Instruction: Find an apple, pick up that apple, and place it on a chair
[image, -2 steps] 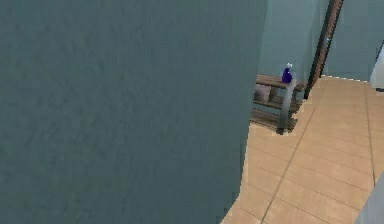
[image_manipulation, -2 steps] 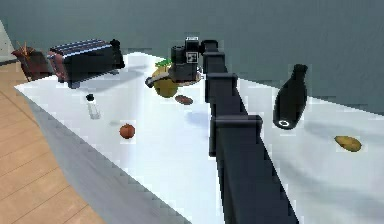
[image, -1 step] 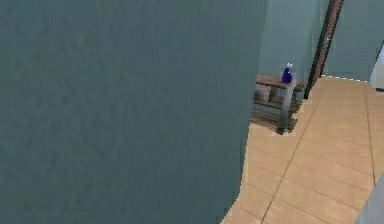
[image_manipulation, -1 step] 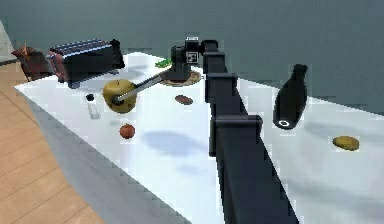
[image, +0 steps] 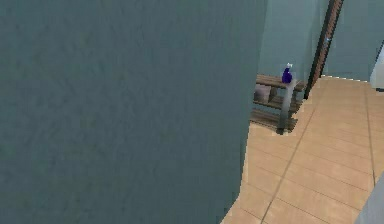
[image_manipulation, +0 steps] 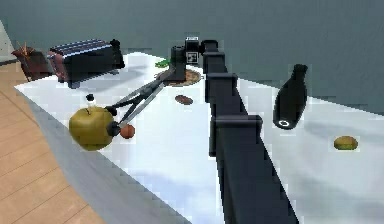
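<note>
A yellow-green apple (image_manipulation: 92, 128) hangs at the far end of my gripper (image_manipulation: 110, 114), past the near edge of the white countertop (image_manipulation: 160, 150) and clear of it, so the gripper holds the apple. The thin fingers (image_manipulation: 140, 99) slant down and left from the gripper's dark body (image_manipulation: 180, 62). My dark arm bar (image_manipulation: 235, 135) runs up across the countertop from the bottom edge of the arm side view.
On the countertop stand a dark toaster (image_manipulation: 88, 60), a black bottle (image_manipulation: 290, 98), a brown disc (image_manipulation: 183, 99) and a small brownish lump (image_manipulation: 345, 143). In the forward view a teal wall (image: 120, 110) looms close on the left. A low bench (image: 275, 100) with a blue bottle (image: 288, 73) stands on tan tiles (image: 320, 160) by a dark door frame (image: 325, 45).
</note>
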